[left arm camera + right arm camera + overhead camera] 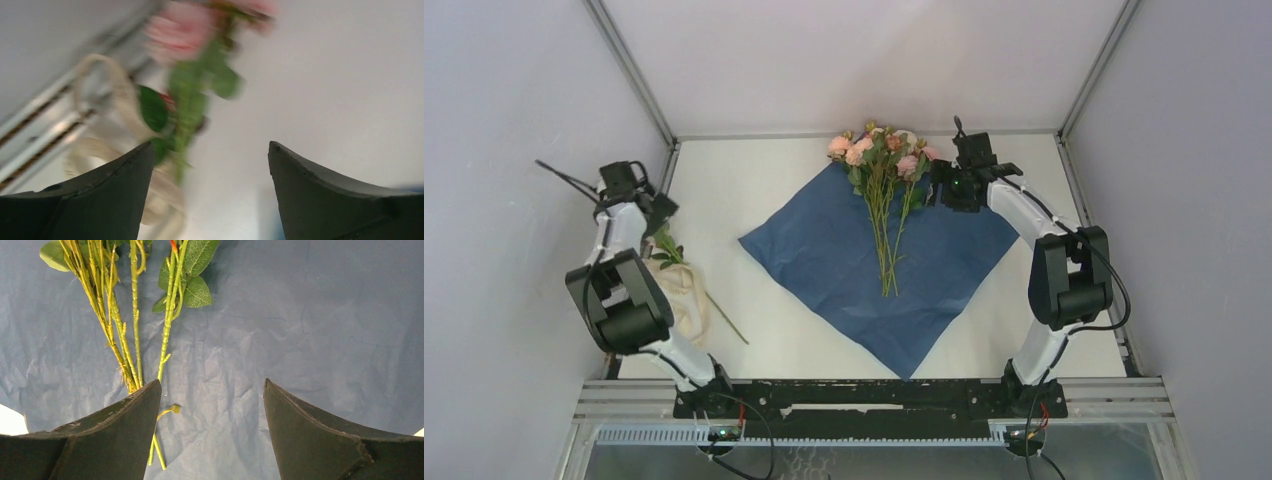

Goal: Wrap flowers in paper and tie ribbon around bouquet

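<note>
Overhead view from the near edge, wrist views close, right one sharing the paper (824,250)

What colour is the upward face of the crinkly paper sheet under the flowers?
Dark navy blue; the crinkly paper sheet shows best in the right wrist view.
</note>
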Motion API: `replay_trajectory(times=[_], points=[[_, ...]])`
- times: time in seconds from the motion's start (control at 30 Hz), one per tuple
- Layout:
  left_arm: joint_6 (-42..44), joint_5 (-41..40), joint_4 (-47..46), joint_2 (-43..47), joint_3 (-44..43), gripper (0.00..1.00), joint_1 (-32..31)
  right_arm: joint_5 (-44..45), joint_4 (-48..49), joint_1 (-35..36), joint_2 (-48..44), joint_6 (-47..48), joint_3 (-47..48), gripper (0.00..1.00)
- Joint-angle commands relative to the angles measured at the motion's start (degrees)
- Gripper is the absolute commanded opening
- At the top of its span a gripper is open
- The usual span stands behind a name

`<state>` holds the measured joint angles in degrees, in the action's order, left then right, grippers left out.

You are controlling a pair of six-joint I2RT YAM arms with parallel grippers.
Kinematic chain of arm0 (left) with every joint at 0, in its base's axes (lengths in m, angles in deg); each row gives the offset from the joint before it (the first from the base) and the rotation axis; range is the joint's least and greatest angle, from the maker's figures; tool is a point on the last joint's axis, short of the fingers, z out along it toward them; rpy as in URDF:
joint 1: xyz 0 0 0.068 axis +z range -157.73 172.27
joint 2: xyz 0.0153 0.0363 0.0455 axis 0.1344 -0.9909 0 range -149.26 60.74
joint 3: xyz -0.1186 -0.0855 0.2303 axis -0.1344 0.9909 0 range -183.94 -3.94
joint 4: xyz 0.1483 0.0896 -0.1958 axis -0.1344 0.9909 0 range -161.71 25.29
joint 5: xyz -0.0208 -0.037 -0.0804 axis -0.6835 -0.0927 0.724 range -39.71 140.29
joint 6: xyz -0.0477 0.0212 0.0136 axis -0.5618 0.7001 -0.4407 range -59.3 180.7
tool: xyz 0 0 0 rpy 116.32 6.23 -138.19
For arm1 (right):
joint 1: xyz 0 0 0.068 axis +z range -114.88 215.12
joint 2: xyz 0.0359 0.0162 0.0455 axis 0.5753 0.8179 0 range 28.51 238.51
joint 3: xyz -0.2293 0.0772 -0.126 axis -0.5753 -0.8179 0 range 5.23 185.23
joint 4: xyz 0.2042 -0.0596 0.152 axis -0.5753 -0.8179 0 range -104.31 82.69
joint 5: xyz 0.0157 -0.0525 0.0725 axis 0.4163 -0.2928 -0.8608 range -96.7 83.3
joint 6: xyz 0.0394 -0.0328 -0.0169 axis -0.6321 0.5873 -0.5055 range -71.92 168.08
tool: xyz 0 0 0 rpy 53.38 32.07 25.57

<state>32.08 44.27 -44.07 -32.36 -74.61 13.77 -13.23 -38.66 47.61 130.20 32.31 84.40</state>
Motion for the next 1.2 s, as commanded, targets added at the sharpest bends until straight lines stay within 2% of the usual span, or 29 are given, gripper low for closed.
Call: replay_trajectory(times=[0.0, 0.23, 0.33, 0.37, 0.47, 0.5, 0.53, 0.67, 0.77, 0.87, 0.93, 1.0, 1.07, 1.17], points=[[6.22, -8.06, 3.62, -8.43, -4.45, 0.89, 4.17, 0.55, 0.21, 1.33, -2.5, 1.43, 0.11, 0.83], [9.81, -0.79, 5.9, -18.4, -12.91, 0.86, 4.17, 0.35, -0.09, 1.41, -3.19, 1.08, 0.36, 0.83], [9.46, -1.44, 5.41, -20.83, -14.83, 0.77, 4.09, 0.63, -0.04, 1.24, -3.25, 1.33, 0.41, 0.83], [9.79, -1.87, 5.48, -21.37, -15.63, 0.7, 4.14, 0.64, -0.02, 1.2, -3.23, 1.37, 0.37, 0.83], [10.18, -1.59, 3.26, -20.12, -14.82, 0.24, 4.17, 0.85, -0.19, 1.05, -3.4, 1.36, 0.36, 0.83], [9.95, -0.98, 1.84, -18.69, -13.76, 0.11, 4.18, 0.94, -0.33, 1.06, -3.52, 1.33, 0.36, 0.84], [9.87, 0.2, 0.39, -16.99, -12.43, 0.06, 4.14, 1.09, -0.49, 1.05, -3.74, 1.4, 0.36, 0.84], [8.85, 5.17, -2.9, -10.37, -9.66, 0.03, 4.19, 1.95, -0.57, 1.14, -4.19, 1.87, 0.38, 0.83], [6.93, 12.51, -3.12, -5.46, -9.73, 0.03, 4.16, 1.07, -0.13, 1.55, -5.9, 2.02, 0.37, 0.83], [3.67, 23.78, -7.13, -0.6, -9.57, 0.02, 4.1, -0.81, 2.61, 4.26, -8.91, 6.13, -0.35, 0.83], [-0.34, 33.94, -11.75, 2.0, -10.54, 0.01, 3.94, -0.68, 6.08, 8.04, -11.41, 10.45, -1.58, 0.83], [-3.48, 38.92, -16.99, 4.92, -12.36, 0.0, 3.12, -1.7, 8.84, 13.56, -13.21, 15.09, -1.91, 0.84], [-0.53, 40.44, -17.29, 7.62, -16.43, 0.0, 1.08, -5.91, 11.8, 17.43, -14.89, 18.38, -1.9, 0.85], [13.1, 39.69, -4.4, 9.07, -26.55, 0.0, -3.61, -14.77, 18.45, 21.52, -17.04, 18.62, -1.92, 0.86]])
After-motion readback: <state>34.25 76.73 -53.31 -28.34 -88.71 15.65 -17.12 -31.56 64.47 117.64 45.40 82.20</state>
